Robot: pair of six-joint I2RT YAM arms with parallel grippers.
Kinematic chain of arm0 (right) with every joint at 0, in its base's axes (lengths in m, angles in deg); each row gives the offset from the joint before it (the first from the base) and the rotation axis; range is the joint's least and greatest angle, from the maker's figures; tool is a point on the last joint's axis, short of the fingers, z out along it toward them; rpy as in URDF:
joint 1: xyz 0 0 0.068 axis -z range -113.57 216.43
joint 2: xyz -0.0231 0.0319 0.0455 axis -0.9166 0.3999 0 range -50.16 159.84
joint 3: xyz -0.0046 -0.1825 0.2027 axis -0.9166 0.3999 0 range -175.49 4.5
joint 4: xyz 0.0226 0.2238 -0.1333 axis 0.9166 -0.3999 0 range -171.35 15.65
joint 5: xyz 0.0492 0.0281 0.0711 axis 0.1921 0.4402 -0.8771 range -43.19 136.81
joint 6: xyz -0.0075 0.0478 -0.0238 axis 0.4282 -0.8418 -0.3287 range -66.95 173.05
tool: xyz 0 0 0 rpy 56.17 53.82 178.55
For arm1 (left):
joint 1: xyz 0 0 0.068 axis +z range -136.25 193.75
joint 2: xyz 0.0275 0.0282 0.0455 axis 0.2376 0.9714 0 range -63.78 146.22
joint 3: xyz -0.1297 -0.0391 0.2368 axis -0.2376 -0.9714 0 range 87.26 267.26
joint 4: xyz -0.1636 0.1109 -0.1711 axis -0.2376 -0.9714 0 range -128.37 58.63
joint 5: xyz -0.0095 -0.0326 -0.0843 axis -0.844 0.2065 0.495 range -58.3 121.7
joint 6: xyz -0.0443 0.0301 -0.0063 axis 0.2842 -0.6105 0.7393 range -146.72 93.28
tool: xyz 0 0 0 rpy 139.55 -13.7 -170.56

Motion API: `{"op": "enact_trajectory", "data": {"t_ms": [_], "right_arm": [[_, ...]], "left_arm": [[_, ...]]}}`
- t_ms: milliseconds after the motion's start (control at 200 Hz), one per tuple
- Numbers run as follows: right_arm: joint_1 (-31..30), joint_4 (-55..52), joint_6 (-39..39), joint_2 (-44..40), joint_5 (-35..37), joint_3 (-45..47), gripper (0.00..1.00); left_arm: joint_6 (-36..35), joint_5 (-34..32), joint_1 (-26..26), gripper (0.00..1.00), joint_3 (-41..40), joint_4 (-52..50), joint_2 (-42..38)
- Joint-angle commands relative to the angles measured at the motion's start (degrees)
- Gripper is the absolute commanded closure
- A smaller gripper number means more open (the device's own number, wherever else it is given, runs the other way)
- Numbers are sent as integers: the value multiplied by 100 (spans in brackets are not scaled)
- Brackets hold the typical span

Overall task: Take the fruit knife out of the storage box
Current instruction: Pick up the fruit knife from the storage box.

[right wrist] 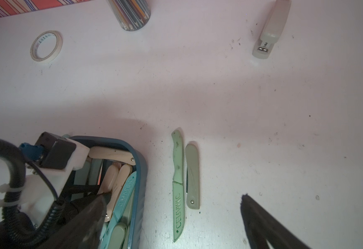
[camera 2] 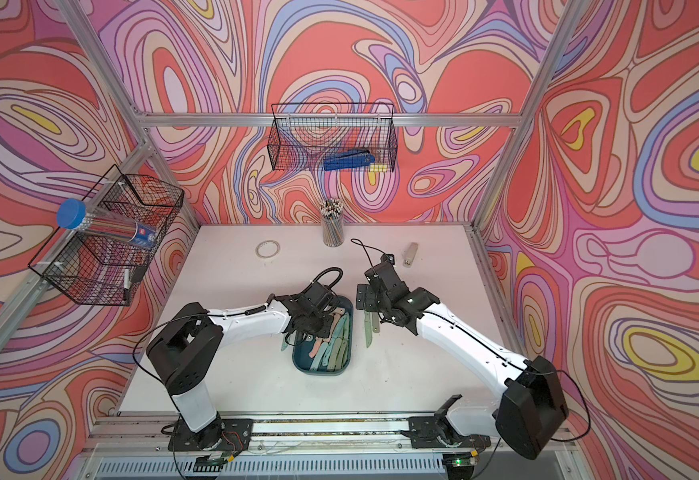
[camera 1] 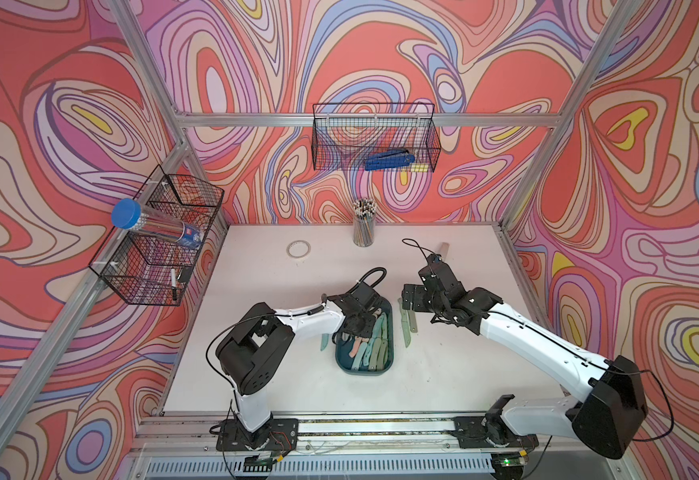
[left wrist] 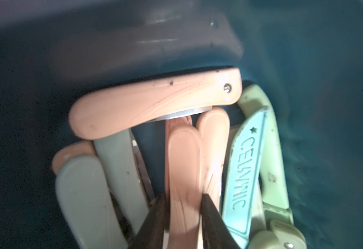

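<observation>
The dark teal storage box (camera 1: pixel 362 375) (camera 2: pixel 322 372) lies mid-table and holds several folded fruit knives in pink, grey and green. My left gripper (camera 1: pixel 358 328) (left wrist: pixel 183 198) reaches down into the box. Its two dark fingers (left wrist: pixel 154 220) press on either side of a pink folded fruit knife (left wrist: pixel 183 172). Another pink knife (left wrist: pixel 154 105) lies across the far end of the box. My right gripper (camera 1: pixel 412 297) (right wrist: pixel 173 197) hangs open just right of the box. Below it an unfolded green knife (right wrist: pixel 178 187) and a folded grey knife (right wrist: pixel 192 176) lie on the table.
One more knife (camera 1: pixel 324 341) lies left of the box, under my left arm. At the back of the table are a pencil cup (camera 1: pixel 363 228), a tape roll (camera 1: pixel 298 249) and a grey stapler (right wrist: pixel 271 30). Black wire baskets (camera 1: pixel 374 137) hang on the walls.
</observation>
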Motion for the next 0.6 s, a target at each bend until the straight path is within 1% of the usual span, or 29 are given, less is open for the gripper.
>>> {"op": "enact_trajectory", "data": {"t_ms": [0, 255, 441, 596], "right_arm": [[32, 5, -55, -84, 48, 82, 2], [29, 4, -56, -82, 56, 91, 2], [33, 21, -58, -65, 26, 91, 2], [33, 24, -55, -73, 28, 104, 2]], "left_arm": [[-26, 2, 4, 74, 103, -147, 51], [-17, -31, 14, 79, 126, -172, -5], [-52, -84, 36, 81, 179, -296, -238], [-109, -165, 74, 81, 238, -455, -458]]}}
